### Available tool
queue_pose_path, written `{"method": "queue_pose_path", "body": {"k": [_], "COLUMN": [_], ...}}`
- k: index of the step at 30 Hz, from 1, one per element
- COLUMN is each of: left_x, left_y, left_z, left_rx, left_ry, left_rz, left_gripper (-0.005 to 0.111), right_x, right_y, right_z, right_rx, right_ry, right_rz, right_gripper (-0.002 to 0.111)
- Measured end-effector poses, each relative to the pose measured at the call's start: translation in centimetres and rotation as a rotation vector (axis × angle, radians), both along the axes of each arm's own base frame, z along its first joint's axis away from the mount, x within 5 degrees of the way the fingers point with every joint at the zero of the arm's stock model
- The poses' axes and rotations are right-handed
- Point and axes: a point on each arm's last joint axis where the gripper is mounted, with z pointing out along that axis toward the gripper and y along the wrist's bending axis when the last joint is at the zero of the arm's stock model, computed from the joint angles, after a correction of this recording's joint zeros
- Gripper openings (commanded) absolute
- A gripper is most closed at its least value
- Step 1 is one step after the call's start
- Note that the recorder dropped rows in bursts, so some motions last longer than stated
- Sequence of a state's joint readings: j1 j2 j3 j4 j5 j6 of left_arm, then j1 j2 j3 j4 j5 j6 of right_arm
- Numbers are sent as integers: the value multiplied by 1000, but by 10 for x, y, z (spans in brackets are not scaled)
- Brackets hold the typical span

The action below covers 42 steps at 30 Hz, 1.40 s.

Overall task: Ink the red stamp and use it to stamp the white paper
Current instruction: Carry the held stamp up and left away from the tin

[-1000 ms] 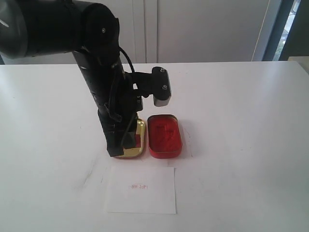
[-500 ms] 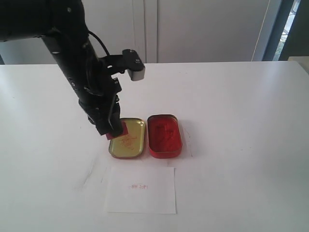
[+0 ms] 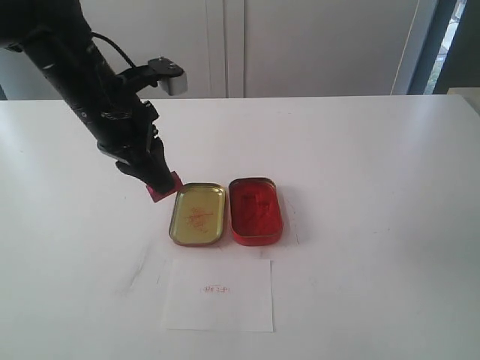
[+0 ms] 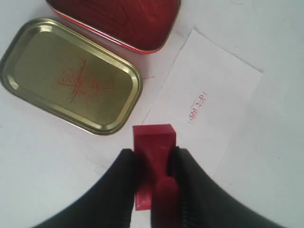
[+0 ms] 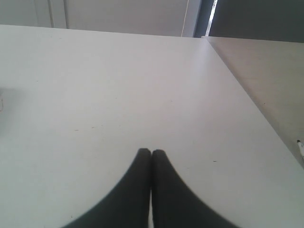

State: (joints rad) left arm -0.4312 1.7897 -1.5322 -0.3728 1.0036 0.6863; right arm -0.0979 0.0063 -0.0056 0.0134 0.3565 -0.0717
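Note:
My left gripper (image 3: 159,183) (image 4: 153,154) is shut on the red stamp (image 3: 164,187) (image 4: 153,151), holding it just left of the gold tin lid (image 3: 198,214) (image 4: 69,74), above the table. The stamp's block base sticks out beyond the black fingers. The open red ink-pad tin (image 3: 255,210) (image 4: 118,21) lies right of the lid. The white paper (image 3: 219,295) (image 4: 209,90) lies in front of both tins and carries a small faint red imprint (image 3: 216,289) (image 4: 196,107). My right gripper (image 5: 151,152) is shut and empty over bare table; the exterior view does not show it.
The white table (image 3: 375,187) runs wide to the right of the tins. Its right edge (image 5: 247,99) shows in the right wrist view, with a floor strip beyond. White cabinet doors (image 3: 300,45) stand behind the table. Red ink smudges mark the inside of the gold lid.
My left arm has swung left and back, carrying the red stamp off the gold lid to a spot beside the lid's left rim. The tins and the paper have stayed put.

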Motion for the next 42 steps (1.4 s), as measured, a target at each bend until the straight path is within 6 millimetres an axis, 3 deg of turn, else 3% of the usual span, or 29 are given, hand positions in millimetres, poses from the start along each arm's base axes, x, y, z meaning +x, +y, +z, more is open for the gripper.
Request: {"method": "queue_pose_path", "body": {"k": [14, 32, 42], "left_x": [12, -9, -4], "left_y": [29, 35, 65], "left_z": [-2, -20, -23], "left_rx": [-168, -343, -505], "left_ry": [121, 170, 232], "left_rz": [150, 209, 301], "left_gripper": [0, 0, 0], "right_x": [0, 0, 0], "right_y": [0, 0, 0], "right_z": [0, 0, 0], "right_rx": [0, 0, 0], "right_ry": [0, 0, 0], "right_rz": [0, 0, 0], "right_gripper": [0, 0, 0]}}
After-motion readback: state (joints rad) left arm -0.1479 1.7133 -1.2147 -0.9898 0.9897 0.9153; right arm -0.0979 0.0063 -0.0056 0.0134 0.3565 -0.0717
